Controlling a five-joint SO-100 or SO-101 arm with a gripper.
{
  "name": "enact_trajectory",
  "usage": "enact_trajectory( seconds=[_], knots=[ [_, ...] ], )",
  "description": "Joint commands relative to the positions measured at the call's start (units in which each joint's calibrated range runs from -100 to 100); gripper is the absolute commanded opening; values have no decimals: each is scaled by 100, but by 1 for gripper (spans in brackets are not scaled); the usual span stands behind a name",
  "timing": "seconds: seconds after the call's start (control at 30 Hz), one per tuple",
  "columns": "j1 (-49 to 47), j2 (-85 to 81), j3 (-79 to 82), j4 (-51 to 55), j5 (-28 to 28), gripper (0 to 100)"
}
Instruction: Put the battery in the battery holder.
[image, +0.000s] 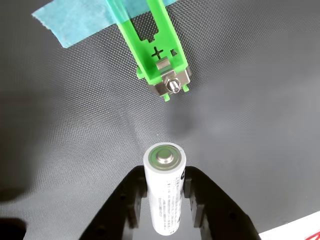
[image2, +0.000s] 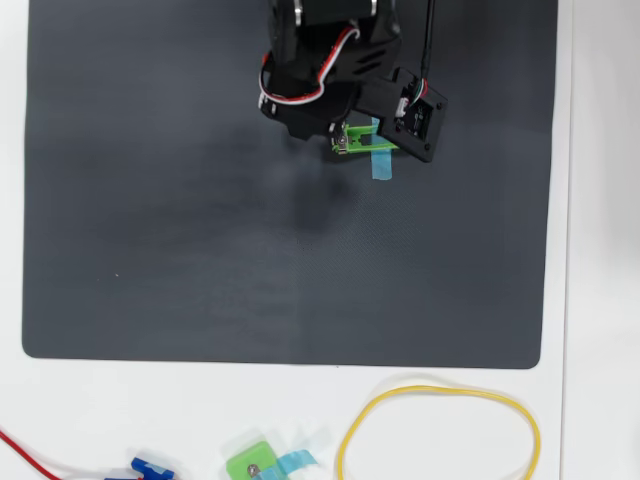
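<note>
The two black fingers (image: 131, 202) are clamped on the battery (image: 165, 192), one on each side of its round body, in the wrist view. The gripper (image: 165, 210) holds it near the middle and back part, and the front end with the shiny metal cap pokes out past the fingertips.

The battery looks hard and stiff, so it will not bend or squash. It is probably heavy for its size. Its skin is smooth and round, so I think it could slip or roll in the grip. The middle of the body is a good place to hold it, because both ends stay free to meet the metal bits.

Just ahead of the battery is the battery holder (image: 152, 42). It is a bright green frame on the dark mat (image: 60, 125), with a plus sign and a metal contact (image: 172, 82) at the near end. A strip of light blue tape (image: 75, 20) crosses it. The battery is apart from the holder and not in it yet.

The overhead view does not show the battery at all, because the arm (image2: 330, 60) hides it. It does show the holder (image2: 362, 142) peeking out under the arm, near the top of the mat. It also shows a yellow loop of cable (image2: 440, 435) and a smaller green piece (image2: 250, 462) on the white surface (image2: 100, 420).
</note>
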Motion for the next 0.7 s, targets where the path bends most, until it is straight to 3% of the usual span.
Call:
enact_trajectory(
  seconds=[0.0, 0.23, 0.67],
  knots=[
    [-279, -786, 108, 27, -14, 0],
    [-1110, -1912, 478, 27, 18, 0],
    [-2853, -2116, 592, 10, -24, 0]
  ],
)
